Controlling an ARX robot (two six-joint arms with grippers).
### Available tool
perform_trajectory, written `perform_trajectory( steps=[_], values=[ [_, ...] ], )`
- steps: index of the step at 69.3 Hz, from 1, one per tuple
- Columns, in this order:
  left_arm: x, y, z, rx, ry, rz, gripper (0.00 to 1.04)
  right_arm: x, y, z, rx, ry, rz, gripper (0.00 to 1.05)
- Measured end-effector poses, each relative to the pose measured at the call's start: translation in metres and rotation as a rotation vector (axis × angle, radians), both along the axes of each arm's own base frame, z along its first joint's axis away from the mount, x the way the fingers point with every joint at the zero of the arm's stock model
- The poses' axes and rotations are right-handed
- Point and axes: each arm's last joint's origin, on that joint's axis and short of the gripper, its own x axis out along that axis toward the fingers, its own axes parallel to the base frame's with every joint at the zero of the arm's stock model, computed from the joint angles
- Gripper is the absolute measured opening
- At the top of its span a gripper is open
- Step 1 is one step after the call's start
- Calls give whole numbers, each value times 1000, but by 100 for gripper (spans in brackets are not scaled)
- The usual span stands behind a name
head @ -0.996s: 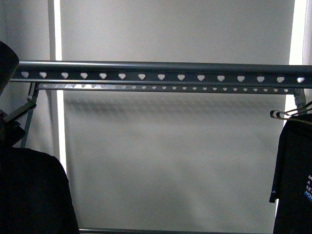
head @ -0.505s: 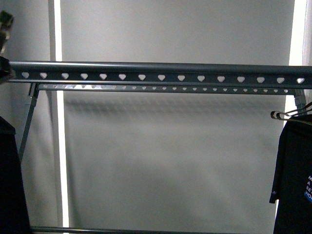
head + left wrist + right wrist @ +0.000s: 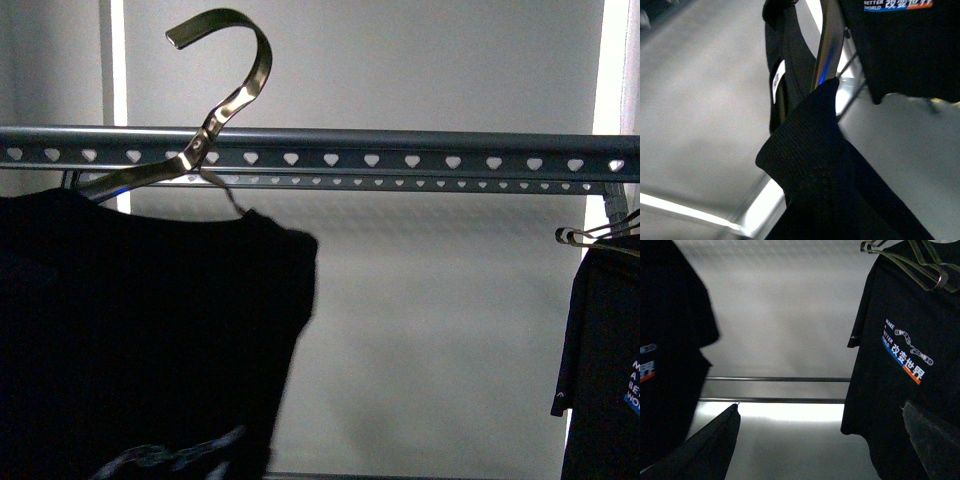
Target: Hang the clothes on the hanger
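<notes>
One black T-shirt, hook tilted, topping rail — right claw agape, empty.

Black T-shirt hangs at left, top edge just below rail. Rail is dark grey and horizontal, with a row of heart-shaped holes.

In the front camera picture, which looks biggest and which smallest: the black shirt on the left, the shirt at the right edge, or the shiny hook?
1. Left black shirt: it fills most of the left half, but it may simply be nearer the camera.
2. Right shirt: only a strip shows, cut off by the frame.
3. Shiny hook: a thin curve.
</notes>
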Motion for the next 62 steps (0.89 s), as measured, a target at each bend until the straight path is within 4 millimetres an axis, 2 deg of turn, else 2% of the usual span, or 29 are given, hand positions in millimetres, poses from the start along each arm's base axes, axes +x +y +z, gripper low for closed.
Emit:
perform_trajectory(
  steps=[11, 28, 42, 62],
  values=[
    [19, -8, 3, 180, -241, -171, 4, 0, 0, 0, 0, 0, 0, 97],
    [33, -47, 19, 242, -438, -362, 4, 0, 0, 0, 0, 0, 0, 97],
    [37, -75, 16, 261, -492, -451, 4, 0, 0, 0, 0, 0, 0, 97],
    [45, -89, 2, 295, -490, -477, 4, 0, 0, 0, 0, 0, 0, 97]
  ],
)
